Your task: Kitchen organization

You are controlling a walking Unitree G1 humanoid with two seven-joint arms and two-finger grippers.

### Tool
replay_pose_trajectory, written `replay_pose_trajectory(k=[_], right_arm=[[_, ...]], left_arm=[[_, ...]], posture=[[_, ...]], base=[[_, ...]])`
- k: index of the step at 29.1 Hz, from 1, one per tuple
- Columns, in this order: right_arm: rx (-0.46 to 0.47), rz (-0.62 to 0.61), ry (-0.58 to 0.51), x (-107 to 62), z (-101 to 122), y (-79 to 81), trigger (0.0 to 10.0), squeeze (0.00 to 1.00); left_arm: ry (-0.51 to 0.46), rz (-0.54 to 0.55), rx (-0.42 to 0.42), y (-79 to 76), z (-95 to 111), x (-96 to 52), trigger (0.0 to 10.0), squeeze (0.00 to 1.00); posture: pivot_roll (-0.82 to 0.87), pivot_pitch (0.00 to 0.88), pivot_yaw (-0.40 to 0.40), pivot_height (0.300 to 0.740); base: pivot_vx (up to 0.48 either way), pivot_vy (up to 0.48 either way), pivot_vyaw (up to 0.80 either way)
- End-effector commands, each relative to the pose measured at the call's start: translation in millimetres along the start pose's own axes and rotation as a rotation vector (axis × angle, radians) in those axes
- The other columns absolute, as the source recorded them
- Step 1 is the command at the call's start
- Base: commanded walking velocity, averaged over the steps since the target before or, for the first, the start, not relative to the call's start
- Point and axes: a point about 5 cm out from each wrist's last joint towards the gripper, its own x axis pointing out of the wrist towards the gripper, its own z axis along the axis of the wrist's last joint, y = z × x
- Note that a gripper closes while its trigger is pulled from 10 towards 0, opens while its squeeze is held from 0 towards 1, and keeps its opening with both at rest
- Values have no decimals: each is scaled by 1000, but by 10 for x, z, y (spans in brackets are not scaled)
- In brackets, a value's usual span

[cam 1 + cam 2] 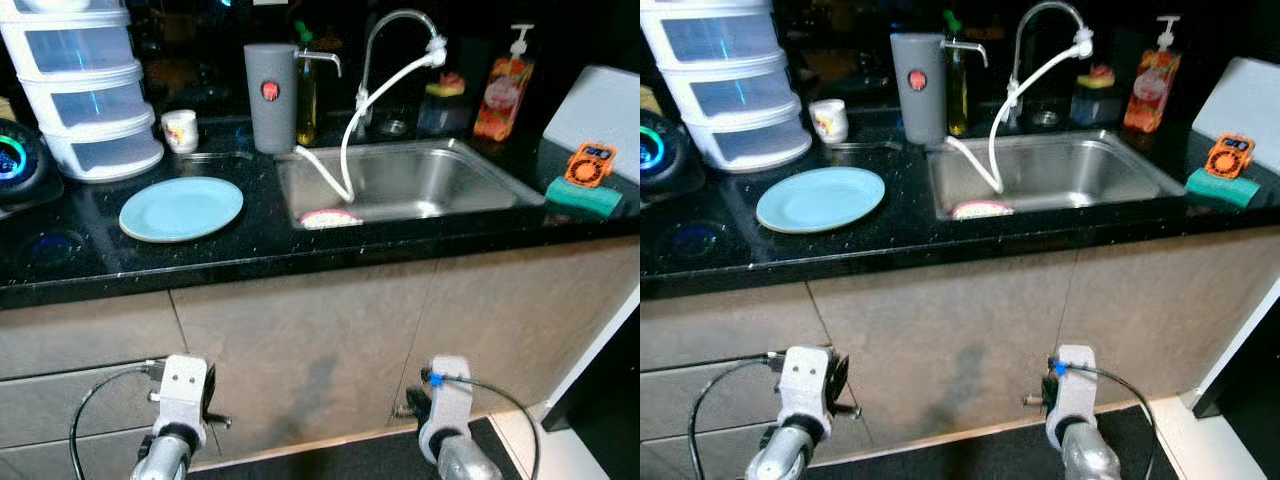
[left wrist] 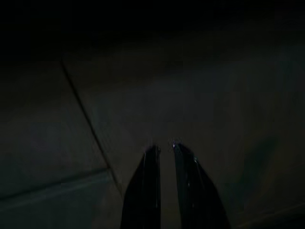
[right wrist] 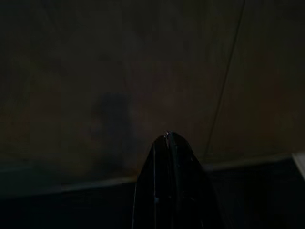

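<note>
A: What is the biggest thing in front of the robot?

B: A black speckled stone countertop over beige cabinet doors. Set into it is a stainless steel sink, with a curved chrome tap and a white hose looping down into the basin. A pink and white scrubber lies at the sink's front edge.

A: And left of the sink?

B: A white plastic stack of drawers at the back, a round light blue plate lying flat near the front, a grey cylindrical container just beside the sink, and a small white mug between drawers and container.

A: To the right?

B: An orange soap pump bottle behind the sink, and a green sponge with a small orange timer on it.

A: Where are the pincers?

B: Both hang low before the cabinet doors, well below and apart from the plate. The left gripper has its fingers a narrow slit apart, holding nothing. The right gripper has its fingers pressed together, empty.
</note>
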Motion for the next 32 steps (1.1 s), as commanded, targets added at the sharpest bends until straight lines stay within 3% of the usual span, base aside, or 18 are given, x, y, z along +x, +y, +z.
replay_pose_trajectory(k=[1,9,13,18,22,25,28,32], right_arm=[[0,28,-17,-38,42,36,10000,0],[2,84,-157,-152,350,102,10000,0],[54,124,-255,-181,658,172,10000,0],[47,165,-377,-63,1103,313,10000,0],[34,182,-402,-26,1207,360,10000,0],[-3,208,-458,107,1448,470,10000,0],[-8,212,-483,142,1592,527,10000,0],[-3,217,-502,193,1721,566,10000,0]], left_arm=[[-8,13,-31,-3,22,-61,10000,0],[-115,18,-35,25,272,-178,10000,0],[-206,27,-44,56,552,-177,10000,0],[-304,28,-17,109,877,-4,10000,0],[-325,24,-1,115,958,47,10000,0],[-382,23,11,124,1192,244,10000,0],[-407,15,16,126,1314,310,10000,0],[-399,27,20,162,1347,360,10000,0]], posture=[[-63,34,6,740],[-68,26,6,740],[-67,19,6,740],[-63,17,13,740],[-65,17,17,740],[-55,14,14,740],[-55,12,14,740],[-54,12,17,740]], base=[[0,0,0],[0,0,0],[0,0,0],[0,0,0],[0,0,0],[0,0,0],[0,0,0],[0,0,0]])
